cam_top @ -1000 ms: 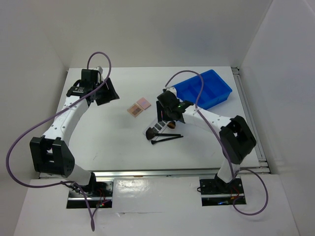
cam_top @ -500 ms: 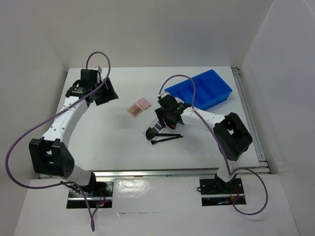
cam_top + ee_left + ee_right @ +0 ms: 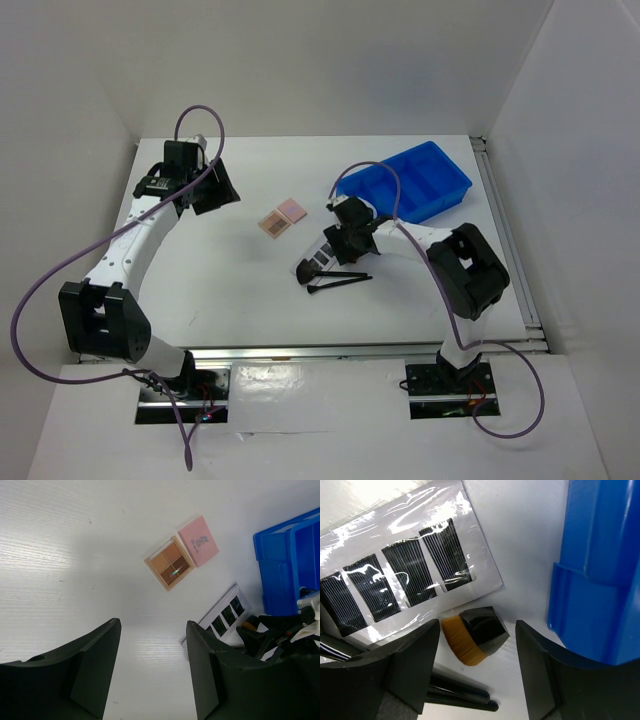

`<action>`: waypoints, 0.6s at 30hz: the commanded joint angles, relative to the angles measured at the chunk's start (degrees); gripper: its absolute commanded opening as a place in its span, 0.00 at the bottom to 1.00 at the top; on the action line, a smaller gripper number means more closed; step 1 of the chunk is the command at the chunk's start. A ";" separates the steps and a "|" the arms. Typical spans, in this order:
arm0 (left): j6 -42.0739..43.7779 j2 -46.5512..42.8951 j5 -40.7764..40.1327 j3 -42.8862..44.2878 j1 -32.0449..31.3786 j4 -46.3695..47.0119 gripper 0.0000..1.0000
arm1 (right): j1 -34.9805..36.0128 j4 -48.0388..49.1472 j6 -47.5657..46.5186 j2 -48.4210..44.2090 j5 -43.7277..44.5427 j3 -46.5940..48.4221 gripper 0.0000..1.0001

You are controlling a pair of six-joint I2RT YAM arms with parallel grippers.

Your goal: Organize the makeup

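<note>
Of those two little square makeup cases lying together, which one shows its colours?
The tan square compact, showing four brown pans. The pink square compact right beside it shows only a pink face with grey print.

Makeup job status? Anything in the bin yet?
Done: nothing visible in the blue bin. In hand: right gripper, open, straddles the tan-bristled brush head, no grasp yet. To do: pink compact, tan palette, grey strip and black brushes all lie on the table; left gripper is open and empty.
</note>
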 commanded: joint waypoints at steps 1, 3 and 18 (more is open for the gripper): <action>1.67 -1.41 -0.67 0.92 0.11 0.12 0.68 | -0.90 4.74 -2.10 1.56 -1.88 -0.16 0.68; 1.67 -0.89 -0.67 0.92 0.11 0.12 0.68 | -0.90 4.74 -2.10 2.35 -1.88 0.53 0.68; 1.67 -0.35 -1.20 0.92 0.11 0.12 0.68 | -0.90 1.67 -0.44 -1.23 -1.88 1.15 0.46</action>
